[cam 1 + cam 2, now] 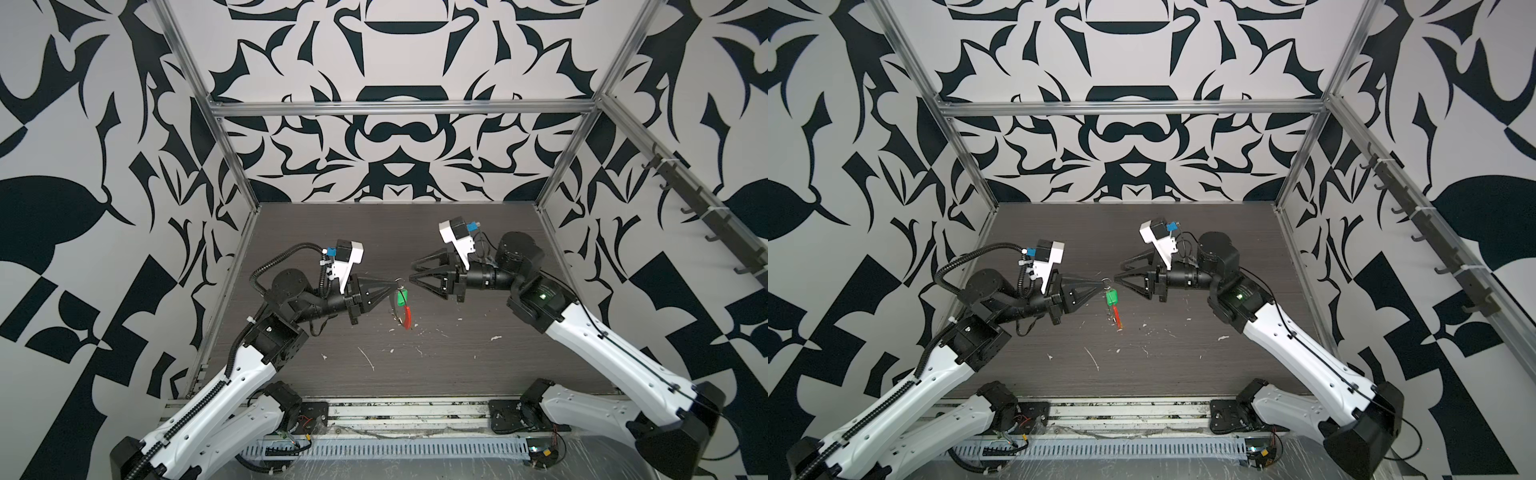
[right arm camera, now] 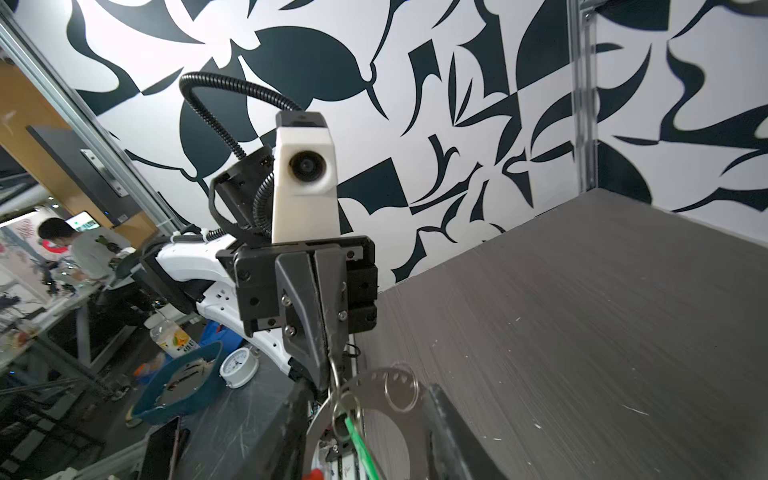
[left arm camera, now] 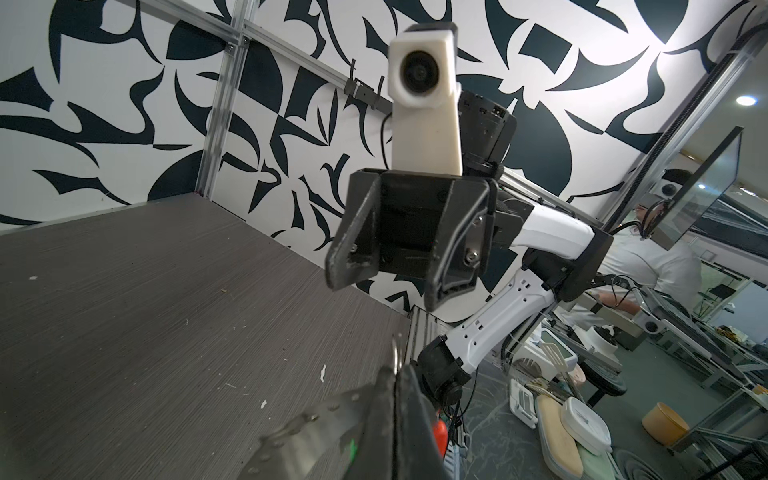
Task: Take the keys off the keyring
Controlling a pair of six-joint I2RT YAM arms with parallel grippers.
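Left gripper [image 1: 394, 284] is clamped shut on the keyring [image 1: 1105, 282], holding it above the middle of the worktop [image 1: 457, 374], the green key [image 1: 401, 298] and red-ended strip [image 1: 409, 316] dangling beneath; no yellow key shows. Right gripper [image 1: 410, 271] faces it just beside the ring, jaws parted and empty. Best, I judge, to pinch the green key's body, not the strip, and walk its loop round the wire.
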